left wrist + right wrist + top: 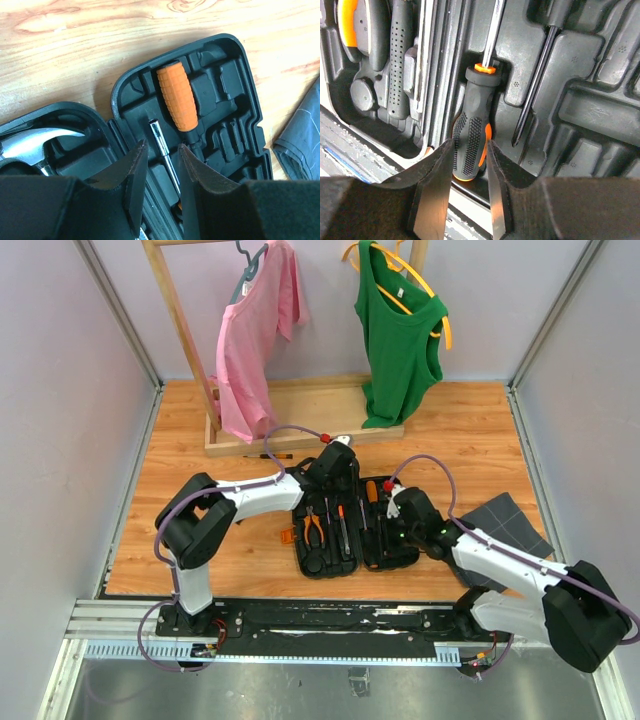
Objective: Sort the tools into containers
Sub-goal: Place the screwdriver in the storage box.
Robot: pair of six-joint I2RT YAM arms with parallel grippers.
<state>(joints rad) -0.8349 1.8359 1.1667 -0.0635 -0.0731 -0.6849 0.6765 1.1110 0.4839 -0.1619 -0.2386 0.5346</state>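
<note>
Right wrist view shows my right pincer low over the near end of the open tool case, its two fingers partly apart and standing either side of the butt of a black-and-orange screwdriver. That screwdriver lies in its moulded slot with the shaft pointing away from the pincer. The handle fills nearly all the gap between the fingers, and I cannot tell whether the pads press it or only flank it. Just right of it a thin dark screwdriver rests in the neighbouring slot, and to the left a black dotted handle sits in the other half of the case.

My left pincer hangs over the far end of the case, released, fingers partly apart with nothing clamped. Below the gap runs a silver shaft, far thinner than the opening, lying in the case beside an orange handle. A hammer head shows in the left half. From above, the case lies open on the wooden desk, with a dark grey cloth to its right
</note>
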